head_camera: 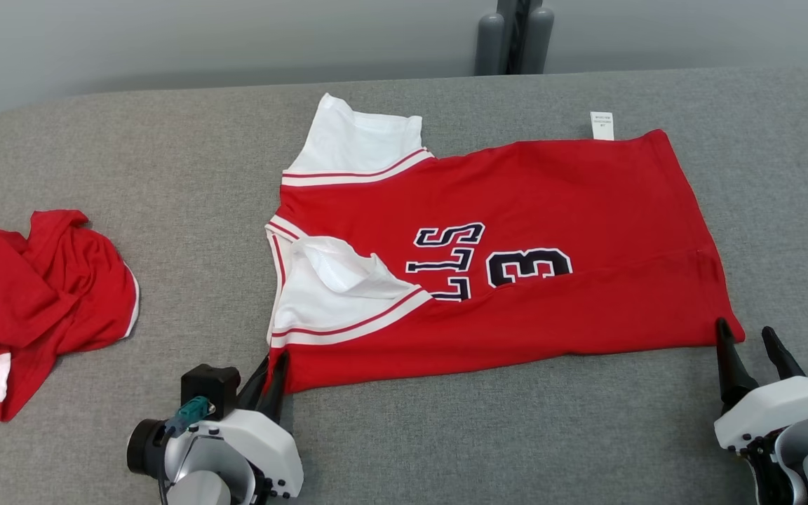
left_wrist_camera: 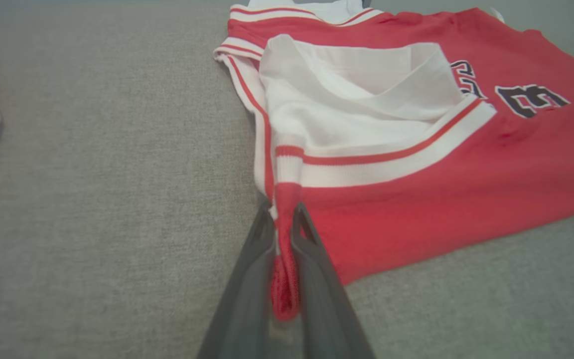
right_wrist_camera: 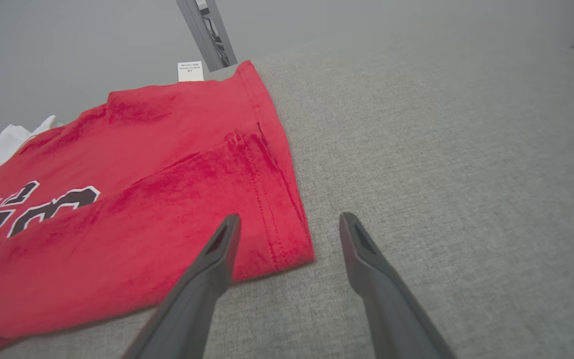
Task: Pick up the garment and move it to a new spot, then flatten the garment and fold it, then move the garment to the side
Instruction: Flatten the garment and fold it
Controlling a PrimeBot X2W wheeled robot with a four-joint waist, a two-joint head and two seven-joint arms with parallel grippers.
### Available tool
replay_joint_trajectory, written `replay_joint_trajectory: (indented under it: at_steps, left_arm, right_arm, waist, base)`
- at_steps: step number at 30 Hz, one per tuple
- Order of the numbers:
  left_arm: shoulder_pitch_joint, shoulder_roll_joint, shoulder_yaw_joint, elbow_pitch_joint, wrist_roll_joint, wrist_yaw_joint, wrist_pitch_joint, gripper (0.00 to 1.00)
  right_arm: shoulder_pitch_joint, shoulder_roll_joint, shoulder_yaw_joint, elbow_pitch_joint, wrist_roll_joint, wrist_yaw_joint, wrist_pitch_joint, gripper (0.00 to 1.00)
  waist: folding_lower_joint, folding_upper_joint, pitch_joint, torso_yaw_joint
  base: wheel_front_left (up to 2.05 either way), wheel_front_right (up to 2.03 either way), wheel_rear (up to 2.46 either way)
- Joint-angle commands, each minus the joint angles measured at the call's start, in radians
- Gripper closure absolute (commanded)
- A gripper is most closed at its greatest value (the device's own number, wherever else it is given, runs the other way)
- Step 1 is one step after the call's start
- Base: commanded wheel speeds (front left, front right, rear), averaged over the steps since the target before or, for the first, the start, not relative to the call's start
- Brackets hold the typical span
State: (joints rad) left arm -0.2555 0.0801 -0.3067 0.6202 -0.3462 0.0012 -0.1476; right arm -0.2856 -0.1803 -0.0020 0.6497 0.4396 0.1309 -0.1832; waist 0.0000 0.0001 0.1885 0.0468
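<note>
- Head cam: up high, looks fwd + down over the table; whole jersey in frame, wall along top. Widest, farthest view.
- L wrist cam: low, v. close to tabletop, looks along left gripper at jersey's near collar-end corner.
- R wrist cam: low, tilted, looks along right gripper at near hem corner, wall behind.
- Overlap: number print in all 3; tag in head + R wrist.

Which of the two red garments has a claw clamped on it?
The flat jersey printed with a 3: the left claw is shut on its near corner. The crumpled red garment lies apart to the left, untouched.
</note>
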Motion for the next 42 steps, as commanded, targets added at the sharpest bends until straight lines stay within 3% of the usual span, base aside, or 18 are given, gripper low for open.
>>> replay_joint_trajectory:
  at_steps: [1, 12, 13, 15, 35, 42]
  left_arm:
    - [-0.016, 0.008, -0.001, -0.008, 0.007, 0.006, -0.011, 1.0]
    - [-0.014, 0.028, -0.036, -0.065, 0.022, -0.008, -0.008, 1.0]
    - [-0.014, 0.029, -0.038, -0.068, 0.023, -0.009, -0.005, 1.0]
    - [-0.011, 0.033, -0.044, -0.072, 0.024, -0.011, 0.005, 1.0]
    - [0.117, 0.15, -0.054, -0.191, -0.004, -0.02, 0.123, 1.0]
    - [0.254, 0.2, -0.057, -0.339, -0.055, -0.031, 0.233, 1.0]
  right_arm:
    - [-0.014, -0.005, -0.003, 0.014, 0.017, 0.0, 0.006, 0.0]
    - [-0.076, 0.0, 0.042, 0.144, 0.116, 0.0, 0.019, 0.0]
    - [-0.08, 0.0, 0.051, 0.149, 0.129, 0.0, 0.021, 0.51]
    - [-0.085, -0.008, 0.074, 0.153, 0.151, 0.0, 0.017, 1.0]
    - [0.022, -0.067, 0.185, 0.1, 0.297, -0.001, 0.002, 1.0]
    - [0.124, -0.085, 0.173, 0.025, 0.302, -0.001, 0.065, 1.0]
  waist:
    - [0.0, -0.0001, 0.003, 0.006]
    - [0.0, -0.0001, 0.013, 0.028]
    - [0.0, -0.0001, 0.015, 0.029]
    - [0.0, -0.0001, 0.016, 0.028]
    - [0.0, -0.0001, -0.063, -0.038]
    - [0.0, -0.0001, -0.097, -0.057]
  base:
    - [0.0, 0.0, 0.0]
    - [0.0, 0.0, 0.0]
    - [0.0, 0.0, 0.0]
    - [0.0, 0.0, 0.0]
    - [0.0, 0.0, 0.0]
    - [0.0, 0.0, 0.0]
